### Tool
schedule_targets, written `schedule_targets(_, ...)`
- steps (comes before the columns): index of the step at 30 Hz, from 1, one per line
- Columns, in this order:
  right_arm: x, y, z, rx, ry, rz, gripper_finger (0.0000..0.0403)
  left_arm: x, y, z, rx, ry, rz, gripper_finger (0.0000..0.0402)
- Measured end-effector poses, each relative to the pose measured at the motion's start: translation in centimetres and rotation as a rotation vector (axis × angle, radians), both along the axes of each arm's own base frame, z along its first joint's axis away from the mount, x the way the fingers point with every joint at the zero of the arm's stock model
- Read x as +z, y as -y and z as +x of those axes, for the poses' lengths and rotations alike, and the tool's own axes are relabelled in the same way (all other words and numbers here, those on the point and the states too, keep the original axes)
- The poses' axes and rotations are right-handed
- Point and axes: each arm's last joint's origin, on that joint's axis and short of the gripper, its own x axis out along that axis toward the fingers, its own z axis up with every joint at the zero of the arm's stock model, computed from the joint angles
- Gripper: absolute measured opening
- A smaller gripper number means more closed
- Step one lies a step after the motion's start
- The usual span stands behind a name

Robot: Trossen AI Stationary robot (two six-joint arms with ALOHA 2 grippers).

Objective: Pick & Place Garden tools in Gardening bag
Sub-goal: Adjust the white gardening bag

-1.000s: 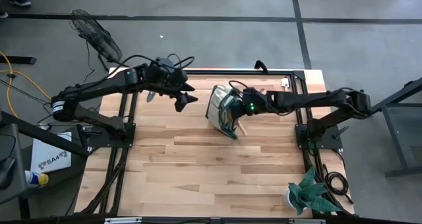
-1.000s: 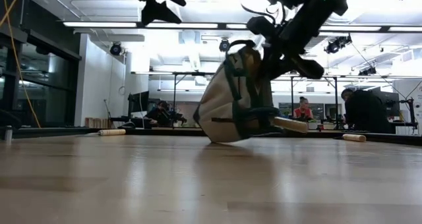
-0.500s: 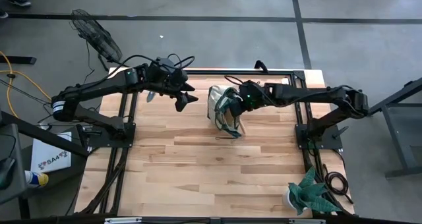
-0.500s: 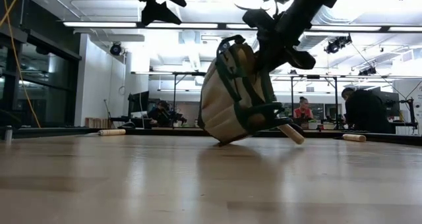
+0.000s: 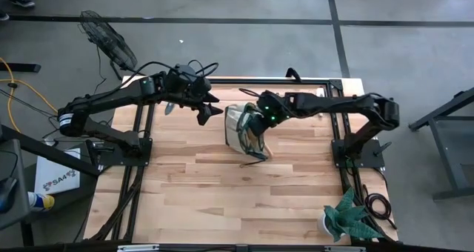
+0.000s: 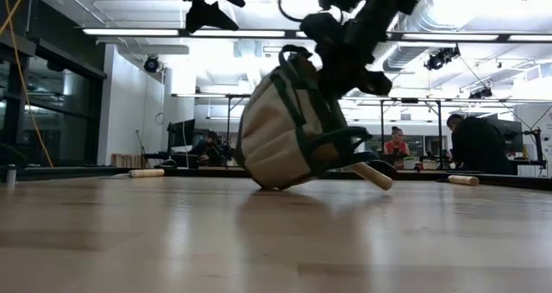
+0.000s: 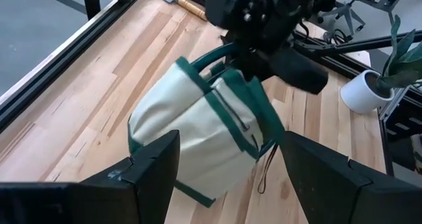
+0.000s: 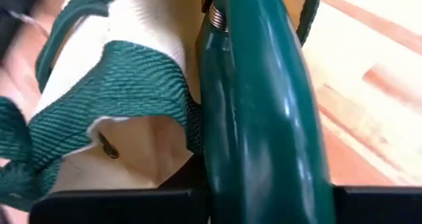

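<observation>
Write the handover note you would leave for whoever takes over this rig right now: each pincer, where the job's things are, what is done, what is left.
Right pincer: shut on green-handled shears at the gardening bag; the bag is tipped on the table.
Left pincer: open, empty, beside the bag.
Wooden handle sticks out at the bag's base.
Two wooden-handled tools lie near the table's edge.
Done: cannot tell what is inside the bag.
Left: release the shears in the bag, fetch the loose tools.
</observation>
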Motion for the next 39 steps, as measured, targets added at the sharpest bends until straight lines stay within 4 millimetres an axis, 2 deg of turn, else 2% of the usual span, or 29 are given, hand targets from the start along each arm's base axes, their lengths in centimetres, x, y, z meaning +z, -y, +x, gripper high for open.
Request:
schedule_targets(9,1.5,0.7,3.3,0.136,-0.174,-0.053,0.0046,0.0,0.0,0.0,-0.001,-0.005,-0.003,0.026)
schedule_targets(16,2.2,0.7,5.1,0.213,-0.21,-0.08,0.0045,-0.2,0.1,-0.1,-0.003,-0.027,-0.011,0.026)
schedule_targets(25,2.6,-0.4,5.5,0.342,-0.25,-0.157,0.0045,-0.4,0.1,-0.2,-0.01,-0.042,-0.008,0.026)
schedule_targets(34,2.7,-2.5,5.8,0.495,-0.274,-0.271,0.0045,-0.4,0.2,-0.2,-0.039,-0.039,-0.007,0.026)
schedule_targets(39,2.9,-3.3,5.9,0.506,-0.293,-0.351,0.0045,-0.7,0.0,0.2,0.005,-0.046,-0.053,0.0248)
